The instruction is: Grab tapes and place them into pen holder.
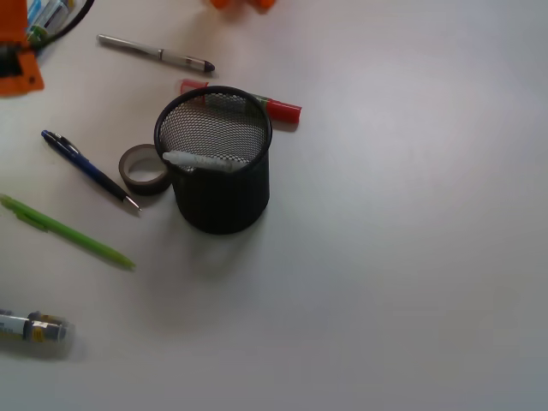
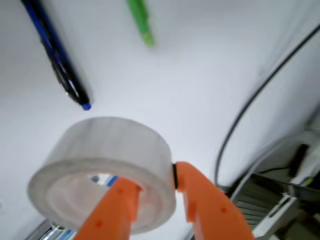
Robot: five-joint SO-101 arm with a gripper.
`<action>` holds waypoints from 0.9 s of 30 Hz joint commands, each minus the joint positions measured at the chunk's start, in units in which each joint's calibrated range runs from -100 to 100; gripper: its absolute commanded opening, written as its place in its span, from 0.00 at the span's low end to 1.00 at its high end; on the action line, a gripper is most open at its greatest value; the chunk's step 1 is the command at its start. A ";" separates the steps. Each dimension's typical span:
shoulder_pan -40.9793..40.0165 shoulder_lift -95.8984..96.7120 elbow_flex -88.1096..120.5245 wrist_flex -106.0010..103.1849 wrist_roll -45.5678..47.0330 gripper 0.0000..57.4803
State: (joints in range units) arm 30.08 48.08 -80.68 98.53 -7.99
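Front view cuts off the gripper [image 2: 155, 192]; wrist cam shows its jaws clamped on the whitish tape [image 2: 102, 167] wall, ring axis tilted. Grey-brown tape [image 1: 144, 169] lies flat at pen holder's [image 1: 218, 184] 9 o'clock.

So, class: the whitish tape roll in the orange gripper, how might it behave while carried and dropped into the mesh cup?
The whitish tape roll is pinched through its wall by the gripper, one finger inside the ring, so it probably stays rigid. Its smooth rounded side may let it swivel. Dropped on edge near the pen holder, it could roll.
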 commanded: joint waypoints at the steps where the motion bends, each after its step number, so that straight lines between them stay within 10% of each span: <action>1: -6.86 -17.27 3.60 1.12 0.29 0.00; 14: -25.55 -58.92 59.85 -12.79 -3.22 0.01; 27: -31.16 -61.81 93.27 -56.80 -3.13 0.01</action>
State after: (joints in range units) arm -1.37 -11.67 9.88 48.86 -10.92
